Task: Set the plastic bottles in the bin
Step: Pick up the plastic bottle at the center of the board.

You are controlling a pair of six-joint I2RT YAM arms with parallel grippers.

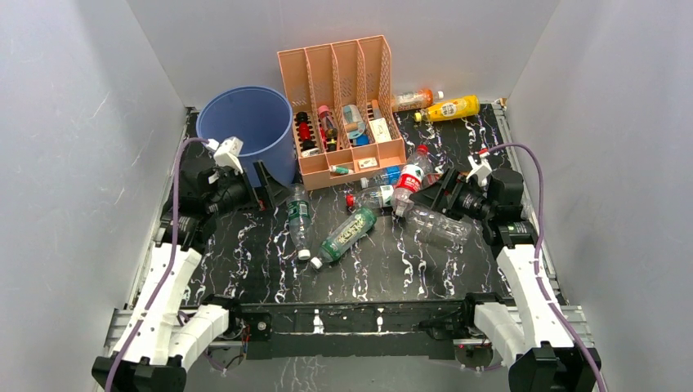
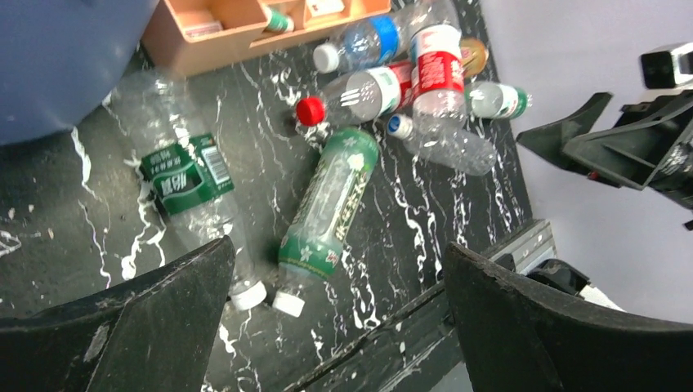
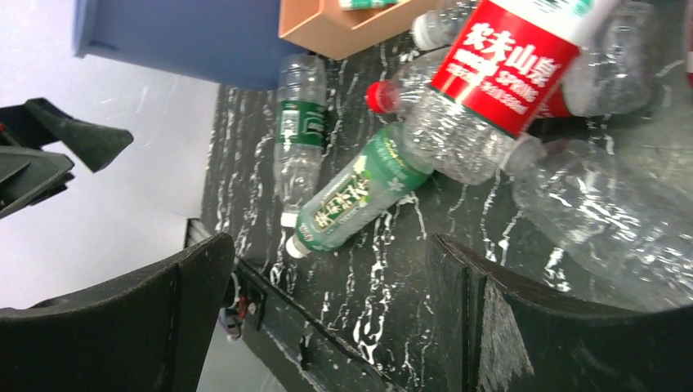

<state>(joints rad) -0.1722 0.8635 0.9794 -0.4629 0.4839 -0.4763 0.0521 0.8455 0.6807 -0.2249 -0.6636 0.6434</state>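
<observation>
We find the left pincer (image 2: 335, 253) and right pincer (image 3: 331, 241) both spread, holding nothing; small clear plastic bottles (image 1: 347, 231) lie on the black marbled counter (image 1: 376, 269) near the round blue plastic bin (image 1: 245, 122); we judge them light, thin-walled and slippery; grip at the labelled midbody.

Marbled black table (image 1: 384, 269) carries bottles (image 1: 347, 233), bin (image 1: 282, 151), rack (image 1: 386, 61).

black bench (image 1: 384, 273) veined with white marbling; blue bin (image 1: 245, 122); peach rack (image 1: 335, 73); green-labelled bottle (image 1: 347, 234) with white cap; clear red-labelled bottle (image 1: 411, 177), white lettering; yellow bottle (image 1: 453, 108).
</observation>
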